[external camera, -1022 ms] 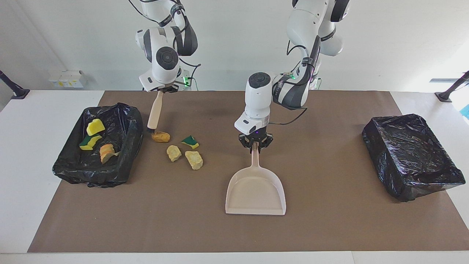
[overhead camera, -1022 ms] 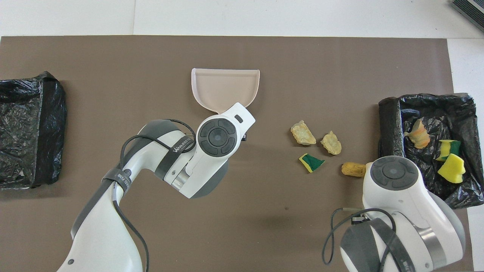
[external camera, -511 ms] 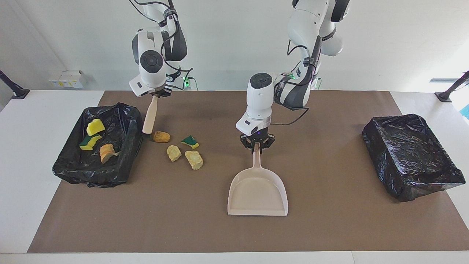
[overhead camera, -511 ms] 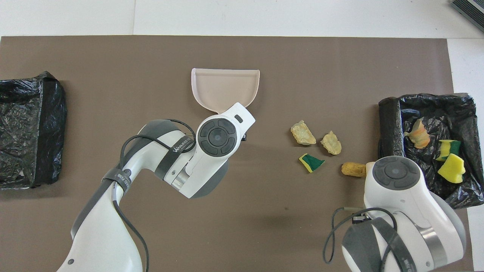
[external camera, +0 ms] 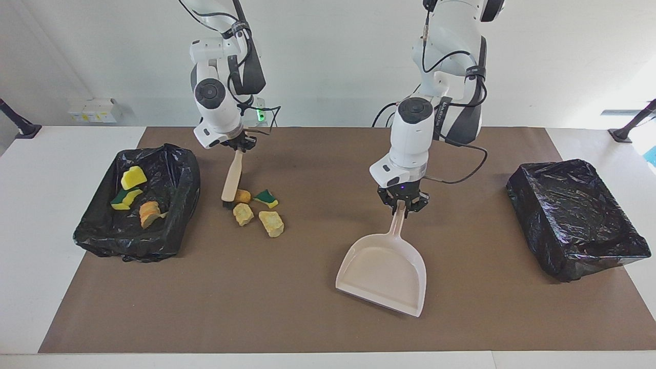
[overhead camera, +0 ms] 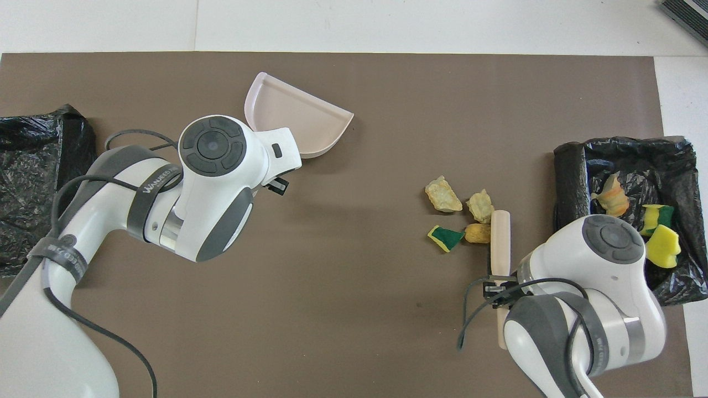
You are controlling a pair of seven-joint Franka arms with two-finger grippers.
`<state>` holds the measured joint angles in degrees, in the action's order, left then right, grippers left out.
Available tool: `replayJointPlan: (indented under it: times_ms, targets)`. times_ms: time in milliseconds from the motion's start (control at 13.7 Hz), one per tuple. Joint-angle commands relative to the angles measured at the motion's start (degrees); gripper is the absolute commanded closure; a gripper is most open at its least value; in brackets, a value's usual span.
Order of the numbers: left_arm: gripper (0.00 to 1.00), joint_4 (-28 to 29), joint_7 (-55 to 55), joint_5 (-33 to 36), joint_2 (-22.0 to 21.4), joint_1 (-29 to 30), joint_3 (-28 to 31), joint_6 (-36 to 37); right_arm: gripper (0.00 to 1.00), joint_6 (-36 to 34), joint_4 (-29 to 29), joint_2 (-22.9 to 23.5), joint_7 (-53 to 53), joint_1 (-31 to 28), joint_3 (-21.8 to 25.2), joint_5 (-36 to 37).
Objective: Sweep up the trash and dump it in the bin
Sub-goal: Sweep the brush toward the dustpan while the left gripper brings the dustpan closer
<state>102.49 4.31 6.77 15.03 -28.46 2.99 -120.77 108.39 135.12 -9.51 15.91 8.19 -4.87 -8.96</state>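
Claws first: we see the right claw (external camera: pixel 237 147) clamped on the handle of the brush (external camera: pixel 231 177), whose bristles touch the orange lump (external camera: pixel 242 196) on the brown mat (external camera: pixel 307 328). Our left claw (external camera: pixel 403 206) is closed on the dustpan (external camera: pixel 383 274) handle, the pan tilted over the middle of the bench. 4 trash pieces lie clustered beside the brush: orange lump, green sponge (external camera: pixel 266 198) and 2 pale chunks (external camera: pixel 243 213). 3 more sit in the black bin (external camera: pixel 179 205) toward the right arm's end.
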Motion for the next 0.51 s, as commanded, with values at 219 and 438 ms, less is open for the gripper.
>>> replayJointPlan:
  times_ms: [219,438]
  targets:
    - [1.00,1.6,31.8,-1.6,-2.7,1.0,-0.4,7.2,1.00,-7.0,-14.1,6.8,1.4,3.9,-0.2,-3.4]
    - [1.00,2.0,44.3,-1.5,-3.2,0.9,-0.4,9.4,1.00,-14.3,-15.0,3.8,1.7,3.9,-0.5,10.6]
